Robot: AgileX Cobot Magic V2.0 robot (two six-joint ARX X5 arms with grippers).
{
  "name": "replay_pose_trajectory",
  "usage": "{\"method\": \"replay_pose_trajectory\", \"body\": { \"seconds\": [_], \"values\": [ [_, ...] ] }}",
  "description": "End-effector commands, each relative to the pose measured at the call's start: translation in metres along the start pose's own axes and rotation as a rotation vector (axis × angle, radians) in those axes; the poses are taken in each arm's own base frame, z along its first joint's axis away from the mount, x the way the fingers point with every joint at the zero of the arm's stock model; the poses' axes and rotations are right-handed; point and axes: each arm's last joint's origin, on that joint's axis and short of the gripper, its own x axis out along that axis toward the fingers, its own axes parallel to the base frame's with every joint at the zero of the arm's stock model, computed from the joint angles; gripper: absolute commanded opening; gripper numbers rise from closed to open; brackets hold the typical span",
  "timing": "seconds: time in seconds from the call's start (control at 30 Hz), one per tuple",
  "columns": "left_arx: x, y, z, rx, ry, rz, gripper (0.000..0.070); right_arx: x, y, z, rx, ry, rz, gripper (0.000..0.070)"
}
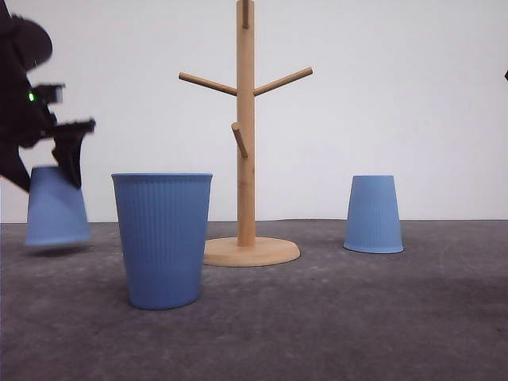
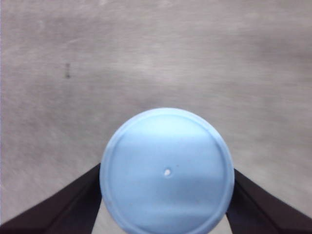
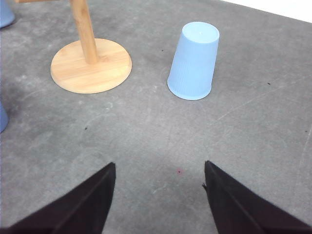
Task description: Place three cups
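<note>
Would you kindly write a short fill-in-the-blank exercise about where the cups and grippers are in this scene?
1. The left gripper is shut on an upside-down ____.
2. The nearest cup stands with its mouth facing ____.
3. The wooden stand holds ____ cups.
4. The right gripper is ____, holding nothing.

Missing words: cup; up; no; open

The three cups, near point(image 1: 163, 238), right point(image 1: 373, 214) and left point(image 1: 55, 208), are light blue with fine vertical ribbing, and the left one's base point(image 2: 166, 170) is a smooth, paler blue. The stand point(image 1: 246, 159) is tan wood on a mottled dark-grey bench point(image 1: 357, 317), the wall point(image 1: 397, 95) is white, and both claws, left point(image 2: 166, 204) and right point(image 3: 158, 204), are black.
</note>
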Motion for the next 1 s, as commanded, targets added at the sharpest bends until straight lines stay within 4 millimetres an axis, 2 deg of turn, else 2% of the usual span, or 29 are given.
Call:
{"method": "replay_pose_trajectory", "body": {
  "seconds": [0.0,0.3,0.5,0.7,0.97],
  "values": [
    [-0.018,-0.001,0.008,-0.015,-0.040,-0.050,0.0382,-0.002,0.000,0.005,0.013,-0.019,-0.001,0.0368],
    [-0.080,0.011,0.012,-0.190,-0.117,-0.321,0.0382,-0.002,0.000,0.005,0.013,-0.020,-0.001,0.0368],
    [-0.113,0.015,0.018,-0.258,-0.200,-0.508,0.0383,-0.002,0.000,0.005,0.014,-0.021,0.000,0.0368],
    [-0.123,0.007,0.030,-0.306,-0.259,-0.675,0.0393,-0.002,0.000,0.006,0.012,-0.033,-0.001,0.0368],
    [-0.121,-0.023,0.038,-0.266,-0.285,-0.755,0.0393,-0.002,0.000,0.008,0.025,-0.051,0.005,0.0368]
  ]
}}
